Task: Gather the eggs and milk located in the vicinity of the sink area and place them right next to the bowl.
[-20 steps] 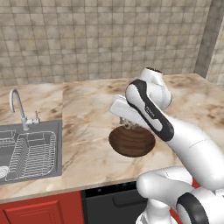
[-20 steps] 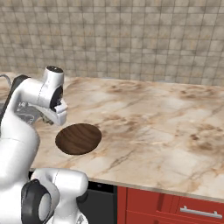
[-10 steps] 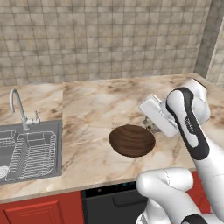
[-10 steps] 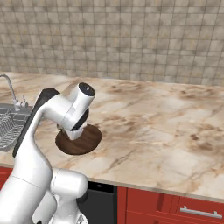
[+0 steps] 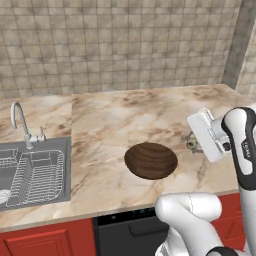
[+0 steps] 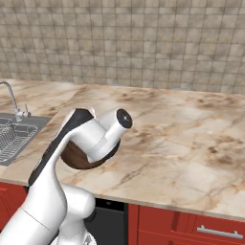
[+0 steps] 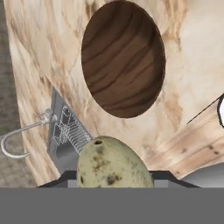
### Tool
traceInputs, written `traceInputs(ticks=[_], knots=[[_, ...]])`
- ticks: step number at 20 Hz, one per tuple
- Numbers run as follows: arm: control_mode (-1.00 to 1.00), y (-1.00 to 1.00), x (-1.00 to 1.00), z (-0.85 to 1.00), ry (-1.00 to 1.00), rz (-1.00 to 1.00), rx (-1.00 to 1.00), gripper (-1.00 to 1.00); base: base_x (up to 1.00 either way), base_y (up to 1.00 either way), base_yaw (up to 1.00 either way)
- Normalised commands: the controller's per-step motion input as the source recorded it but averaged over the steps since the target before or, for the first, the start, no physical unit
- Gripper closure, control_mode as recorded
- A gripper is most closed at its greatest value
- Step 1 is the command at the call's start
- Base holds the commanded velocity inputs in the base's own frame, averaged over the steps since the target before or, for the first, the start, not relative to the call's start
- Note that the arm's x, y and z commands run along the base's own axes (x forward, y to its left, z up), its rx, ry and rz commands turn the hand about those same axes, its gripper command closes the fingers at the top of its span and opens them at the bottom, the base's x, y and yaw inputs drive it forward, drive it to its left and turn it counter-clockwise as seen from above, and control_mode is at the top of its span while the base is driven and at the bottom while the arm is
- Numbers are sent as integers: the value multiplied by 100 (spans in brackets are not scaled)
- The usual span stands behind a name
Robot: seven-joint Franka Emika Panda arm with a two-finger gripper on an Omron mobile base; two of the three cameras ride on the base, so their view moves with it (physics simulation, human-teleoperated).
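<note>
The fingers (image 5: 191, 144) are closed on the eggs (image 7: 114, 164), a speckled olive-tan lump that sits between them at the bottom of the hand view; in the left base view the eggs (image 5: 191, 144) show as a small lump at the hand's tip, low over the marble surface (image 5: 115, 125). The bowl (image 5: 150, 160) lies just beside the fingers, toward the sink side, resting flat on the surface. The sink area (image 5: 33, 172), with its wire rack and curved faucet (image 5: 20, 122), lies well beyond the bowl from the fingers.

Glossy white arm (image 5: 240, 150), dark joints
</note>
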Motion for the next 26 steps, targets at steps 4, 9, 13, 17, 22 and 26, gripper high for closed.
traceInputs(ticks=[4,9,13,17,22,26], knots=[[-100,-53,0,-1,14,-26,1,100,0,0,0],[-100,-65,0,-2,17,-27,3,100,0,0,0],[-100,-54,12,-16,17,-16,10,100,0,0,0],[-100,-12,37,-40,11,-6,12,100,0,0,0],[-100,0,40,-51,9,-1,14,100,0,0,0],[-100,-4,30,-44,9,0,12,100,0,0,0]])
